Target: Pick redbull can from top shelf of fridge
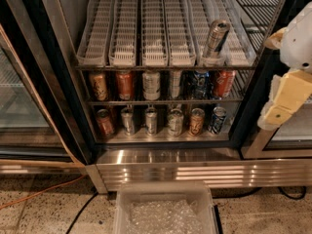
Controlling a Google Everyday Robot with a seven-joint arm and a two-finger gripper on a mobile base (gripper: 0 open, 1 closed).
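The hand [283, 103] is at the right edge of the view, outside the fridge [195, 171] and in front of its black right door post. It is cream-yellow and hangs under a white arm section [298, 40]. It is wide open. It holds nothing and is well apart from the redbull can [215, 38], lower than it and to its right.

The redbull can stands at the front of the top shelf [124, 28], in the second lane from the right, just behind the curved lip. It is tilted, its shiny top leaning back and to the right. The other whitish lanes hold nothing.

Under the top shelf a row of shorter cans [151, 84] stands on a wire rack, and a second row of cans [151, 121] stands below that. Dark wire racks [254, 6] show behind the hand's side of the fridge.

On the speckled floor [39, 218] in front of the ribbed steel base sits a clear plastic bin [164, 195]. An orange cable [41, 193] runs across the floor at the left.
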